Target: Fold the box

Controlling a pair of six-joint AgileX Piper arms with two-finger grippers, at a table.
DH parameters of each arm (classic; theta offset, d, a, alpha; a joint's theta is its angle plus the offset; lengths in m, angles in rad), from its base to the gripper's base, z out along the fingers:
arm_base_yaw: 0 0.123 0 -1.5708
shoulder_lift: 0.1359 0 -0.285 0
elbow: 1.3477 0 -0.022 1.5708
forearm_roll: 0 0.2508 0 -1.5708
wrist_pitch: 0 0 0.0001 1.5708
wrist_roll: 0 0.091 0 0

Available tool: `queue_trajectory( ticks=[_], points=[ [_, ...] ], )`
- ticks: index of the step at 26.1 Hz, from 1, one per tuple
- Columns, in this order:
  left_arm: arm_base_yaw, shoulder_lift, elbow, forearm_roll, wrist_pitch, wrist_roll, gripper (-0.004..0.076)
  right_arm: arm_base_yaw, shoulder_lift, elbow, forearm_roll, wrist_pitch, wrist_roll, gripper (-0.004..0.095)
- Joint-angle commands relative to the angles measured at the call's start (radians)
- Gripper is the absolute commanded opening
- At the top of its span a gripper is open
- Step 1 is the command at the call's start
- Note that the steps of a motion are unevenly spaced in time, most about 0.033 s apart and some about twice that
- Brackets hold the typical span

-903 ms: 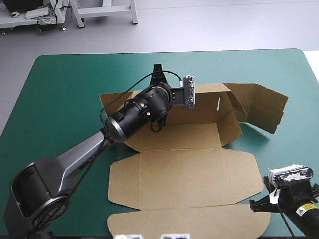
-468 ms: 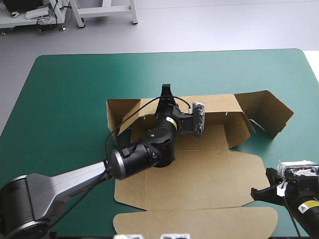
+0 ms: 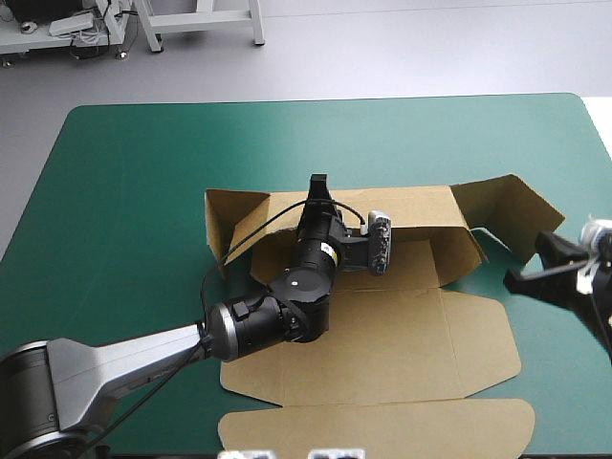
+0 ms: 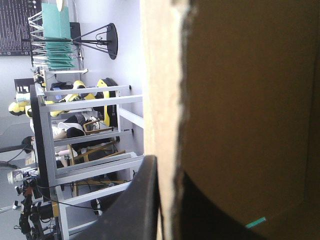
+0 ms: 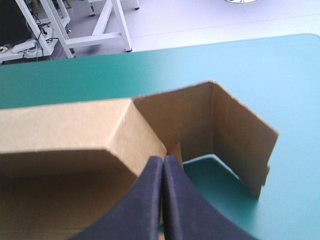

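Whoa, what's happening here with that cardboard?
Two robot arms are folding a brown box on a teal-green table. The left pincer is shut on the box's far wall and holds it upright. The right pincer, shut and empty, is beside the end flap on the right, which stands partly raised. The near panels lie flat, so the box is only part-built.
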Motion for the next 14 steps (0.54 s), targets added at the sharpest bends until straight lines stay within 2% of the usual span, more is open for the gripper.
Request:
queue_trajectory(
  ticks=[1, 9, 14],
  points=[
    [-0.01, -0.045, -0.019, 0.021, -0.008, -0.015, -0.0009, 0.001, 0.15, -0.162, 0.012, -0.058, -0.01, -0.0018],
    [-0.01, -0.045, -0.019, 0.029, -0.008, -0.044, -0.0009, 0.001, 0.499, -0.471, 0.065, 0.05, -0.086, -0.0018],
    [-0.01, -0.045, -0.019, 0.029, -0.01, -0.044, -0.0009, 0.001, 0.807, -0.725, 0.073, 0.22, -0.099, -0.0018]
  ],
)
